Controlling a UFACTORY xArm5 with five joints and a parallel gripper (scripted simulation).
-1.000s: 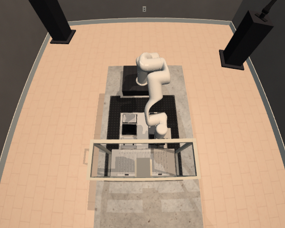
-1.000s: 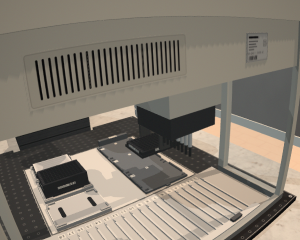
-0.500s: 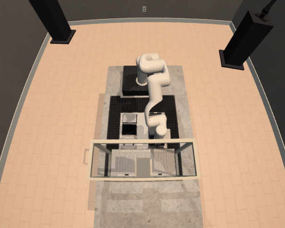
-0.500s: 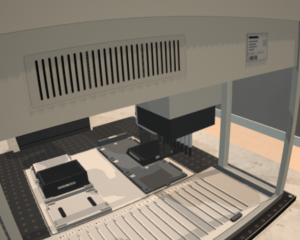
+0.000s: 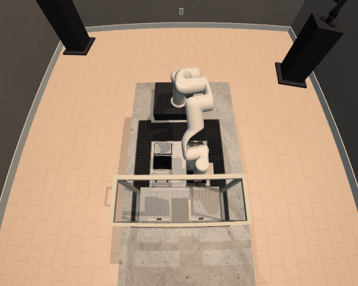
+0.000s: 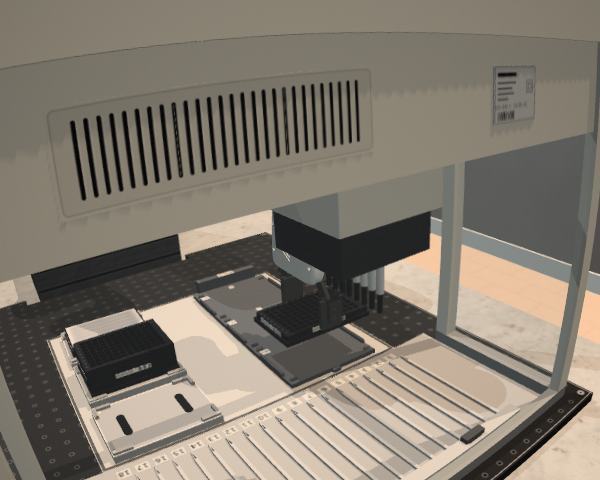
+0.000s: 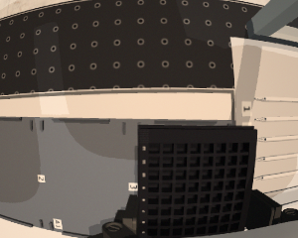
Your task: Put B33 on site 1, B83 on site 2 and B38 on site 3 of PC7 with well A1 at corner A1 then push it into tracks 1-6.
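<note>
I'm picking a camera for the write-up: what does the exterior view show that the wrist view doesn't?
Only exterior: the black block beside the empty nest, and the carrier's handle.
Only wrist: the number labels for sites 2 and 3, legible.
Both: the gripper holding a black plate over the carrier, and the rails.

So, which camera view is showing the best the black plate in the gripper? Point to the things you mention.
The wrist view: the black plate point(image 6: 310, 315) point(image 7: 199, 183) fills much of it, its wells seen from above, lower edge cut off. The exterior view shows it smaller, partly behind a finger; in the top view it is mostly hidden.
</note>
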